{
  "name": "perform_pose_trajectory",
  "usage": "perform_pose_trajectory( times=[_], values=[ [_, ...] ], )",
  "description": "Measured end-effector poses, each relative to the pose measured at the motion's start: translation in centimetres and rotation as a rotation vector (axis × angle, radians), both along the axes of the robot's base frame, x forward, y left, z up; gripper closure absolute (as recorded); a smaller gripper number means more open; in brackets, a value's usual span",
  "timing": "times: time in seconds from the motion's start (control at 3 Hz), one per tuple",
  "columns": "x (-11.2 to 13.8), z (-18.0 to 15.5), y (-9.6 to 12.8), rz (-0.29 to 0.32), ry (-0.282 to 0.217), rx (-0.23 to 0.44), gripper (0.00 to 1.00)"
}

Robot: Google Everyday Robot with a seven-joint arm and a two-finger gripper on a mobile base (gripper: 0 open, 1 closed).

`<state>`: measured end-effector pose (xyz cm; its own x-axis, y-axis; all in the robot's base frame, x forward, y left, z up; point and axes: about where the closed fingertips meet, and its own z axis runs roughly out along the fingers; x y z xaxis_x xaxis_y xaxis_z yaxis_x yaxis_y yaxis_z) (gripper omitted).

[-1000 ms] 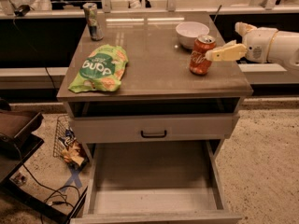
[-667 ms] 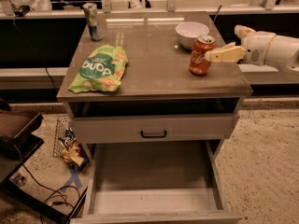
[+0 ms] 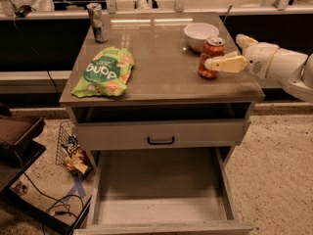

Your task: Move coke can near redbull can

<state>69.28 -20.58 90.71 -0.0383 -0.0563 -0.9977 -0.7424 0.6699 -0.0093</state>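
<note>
Reaching in from the right, the gripper point(image 3: 221, 62) sits at the coke can point(image 3: 213, 50), a little further in than a second ago. It holds nothing yet, and the carry to the redbull can point(image 3: 98, 23) — upper left, well apart — looks unstarted.

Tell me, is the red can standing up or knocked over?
Standing up: the coke can has its silver top facing up, and the hand is at it.

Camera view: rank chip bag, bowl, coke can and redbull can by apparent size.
1. chip bag
2. bowl and coke can: too alike to rank
3. redbull can, though it stands farther back, which shrinks it
The gripper is at the coke can, near the right edge of the table.
</note>
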Motion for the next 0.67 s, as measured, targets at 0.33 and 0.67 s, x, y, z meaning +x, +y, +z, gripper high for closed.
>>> perform_pose_trajectory(
  times=[0.33,0.67],
  values=[
    [-0.25,-0.69,1.64,0.015,-0.001,0.013,0.18],
    [-0.22,-0.66,1.91,0.02,-0.001,0.013,0.41]
  ],
)
